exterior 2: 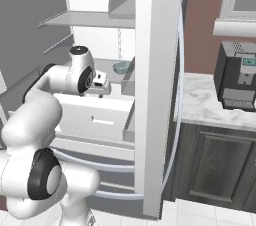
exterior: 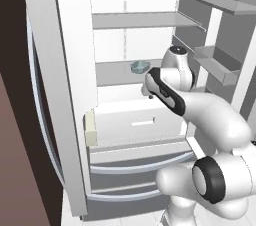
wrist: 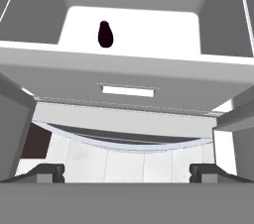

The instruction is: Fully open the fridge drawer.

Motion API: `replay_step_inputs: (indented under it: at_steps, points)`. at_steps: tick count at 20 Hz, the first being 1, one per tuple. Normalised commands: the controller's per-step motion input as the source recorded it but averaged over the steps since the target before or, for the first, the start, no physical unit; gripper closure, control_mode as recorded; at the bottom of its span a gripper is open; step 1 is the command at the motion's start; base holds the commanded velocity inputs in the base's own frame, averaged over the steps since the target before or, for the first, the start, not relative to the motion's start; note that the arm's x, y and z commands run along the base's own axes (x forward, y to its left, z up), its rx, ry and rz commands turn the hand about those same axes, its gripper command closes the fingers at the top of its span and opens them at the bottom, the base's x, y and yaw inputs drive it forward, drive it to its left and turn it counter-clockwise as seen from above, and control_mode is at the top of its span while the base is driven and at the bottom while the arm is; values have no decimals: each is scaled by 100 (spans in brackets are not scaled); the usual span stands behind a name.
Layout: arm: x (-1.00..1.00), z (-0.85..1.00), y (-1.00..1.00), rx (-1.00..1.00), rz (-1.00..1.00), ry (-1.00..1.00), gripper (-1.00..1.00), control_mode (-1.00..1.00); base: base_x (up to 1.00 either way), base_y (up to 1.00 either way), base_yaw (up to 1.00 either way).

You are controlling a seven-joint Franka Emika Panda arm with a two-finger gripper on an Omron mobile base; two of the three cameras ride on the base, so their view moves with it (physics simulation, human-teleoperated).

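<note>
Largest to smallest. The fridge (exterior: pixel 70 45) stands with both doors swung wide, so you have a free approach to its interior; count one fridge and two open doors.

The arm (exterior: pixel 210 120) reaches in from the base and bends down over the lower compartment, which sets the hand above and just in front of the drawer's top edge.

The fridge drawer (exterior: pixel 135 122) sits at the bottom of the fresh-food compartment, under the lowest grey shelf. It appears partly pulled out: the hand view looks down into its white interior (wrist: pixel 129 25). Judge the task as under way, not complete. Its flat front carries one slot handle (wrist: pixel 130 90) at centre, the natural place to hook and draw.

Below it lie two curved lower fronts (exterior: pixel 140 162), closed; leave them alone.

Two grey shelves (exterior: pixel 145 20) span the compartment above the drawer.

On the lower shelf rests one small teal bowl (exterior: pixel 140 66), clear of the drawer's path.

Inside the drawer lies one small dark object (wrist: pixel 104 34), possibly an aubergine; its form is too plain to be sure.

The gripper (wrist: pixel 127 171) has its fingers (wrist: pixel 49 171) spread wide and holding nothing, poised above the handle rather than on it.
</note>
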Motion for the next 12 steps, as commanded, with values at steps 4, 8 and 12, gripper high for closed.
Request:
replay_step_inputs:
  at_steps: [4, 8, 12]
  points:
    - [32, -17, 0, 0, 0, 0, -100, -100, 0, 0, 0]
    - [28, -19, 0, 0, 0, 0, -100, -100, 0, 0, 0]
    - [25, -14, 1, 0, 0, 0, -100, -100, 0, 0, 0]
